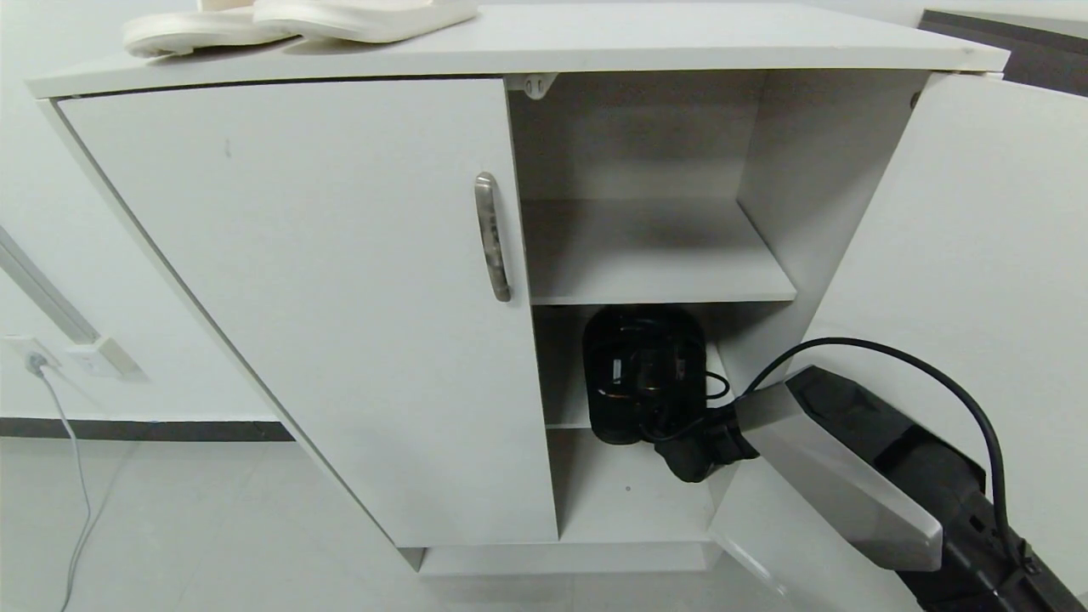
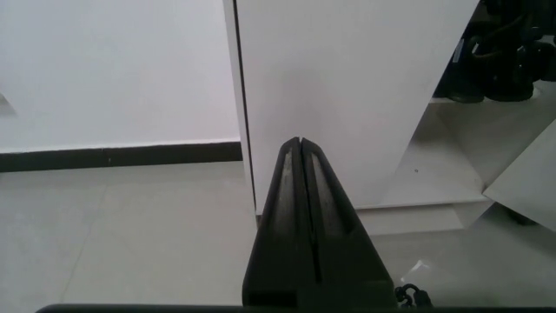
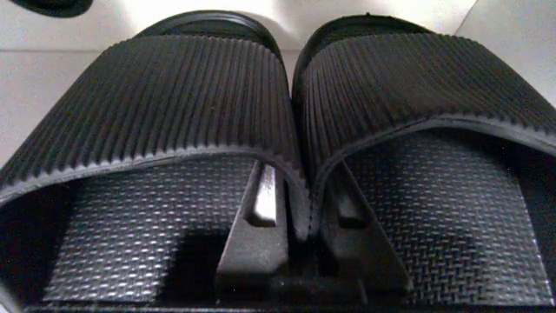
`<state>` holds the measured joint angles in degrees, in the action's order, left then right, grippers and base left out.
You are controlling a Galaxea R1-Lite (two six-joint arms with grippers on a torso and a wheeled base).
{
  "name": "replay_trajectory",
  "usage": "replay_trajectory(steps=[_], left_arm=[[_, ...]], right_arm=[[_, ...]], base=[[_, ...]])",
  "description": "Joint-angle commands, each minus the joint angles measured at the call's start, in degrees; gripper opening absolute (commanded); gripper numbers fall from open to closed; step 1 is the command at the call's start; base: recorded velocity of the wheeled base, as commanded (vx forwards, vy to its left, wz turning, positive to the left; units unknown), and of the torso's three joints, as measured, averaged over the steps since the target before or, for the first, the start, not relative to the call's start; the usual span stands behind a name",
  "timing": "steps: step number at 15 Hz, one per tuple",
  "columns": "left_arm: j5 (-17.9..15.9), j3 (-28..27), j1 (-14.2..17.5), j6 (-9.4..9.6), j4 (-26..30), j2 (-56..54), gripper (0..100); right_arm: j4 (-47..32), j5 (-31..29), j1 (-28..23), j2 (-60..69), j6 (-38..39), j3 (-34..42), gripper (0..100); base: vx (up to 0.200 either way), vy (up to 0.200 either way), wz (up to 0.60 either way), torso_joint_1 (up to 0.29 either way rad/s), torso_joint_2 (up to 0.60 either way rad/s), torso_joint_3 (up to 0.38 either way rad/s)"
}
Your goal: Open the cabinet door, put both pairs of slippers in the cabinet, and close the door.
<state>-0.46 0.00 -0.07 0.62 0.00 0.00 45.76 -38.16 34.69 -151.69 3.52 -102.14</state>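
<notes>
White laminate cabinet [image 1: 680, 51]: right door [image 1: 977, 255] open, left door [image 1: 297, 280] shut. Cream foam slippers [image 1: 297, 21] lie at its top's left rear corner. Black ribbed rubber slippers [image 1: 643, 374] are in the middle compartment, pinched together by the right end effector [image 3: 300, 217]. The left end effector [image 2: 300, 146] is closed, fingers together.

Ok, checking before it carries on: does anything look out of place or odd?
Nothing damaged or spilled. The white slippers lie on the cabinet top, not inside. The black slippers are right way up in the cabinet, pinched by the right gripper.
</notes>
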Motion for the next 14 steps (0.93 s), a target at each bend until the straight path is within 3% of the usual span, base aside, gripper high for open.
replay_trajectory(steps=[1, 7, 9, 14], left_arm=[[0.0, 0.0, 0.0, -0.01, 0.0, 0.1, 0], [0.2, 0.0, 0.0, -0.01, 0.0, 0.1, 0], [0.1, 0.0, 0.0, 0.08, 0.0, 0.1, 0], [0.1, 0.0, 0.0, 0.17, 0.0, 0.1, 0]], right_arm=[[0.0, 0.0, 0.0, -0.3, 0.0, -0.3, 100], [0.9, -0.3, 0.3, 4.4, 0.1, 7.1, 100], [3.5, -0.3, 1.3, 8.2, 0.1, 13.8, 100], [15.6, -1.1, 5.6, 21.5, 0.5, 41.1, 100]], base=[[0.000, 0.000, 0.00, 0.000, 0.00, 0.000], [0.000, 0.000, 0.00, 0.000, 0.00, 0.000], [0.000, 0.000, 0.00, 0.000, 0.00, 0.000], [0.000, 0.000, 0.00, 0.000, 0.00, 0.000]])
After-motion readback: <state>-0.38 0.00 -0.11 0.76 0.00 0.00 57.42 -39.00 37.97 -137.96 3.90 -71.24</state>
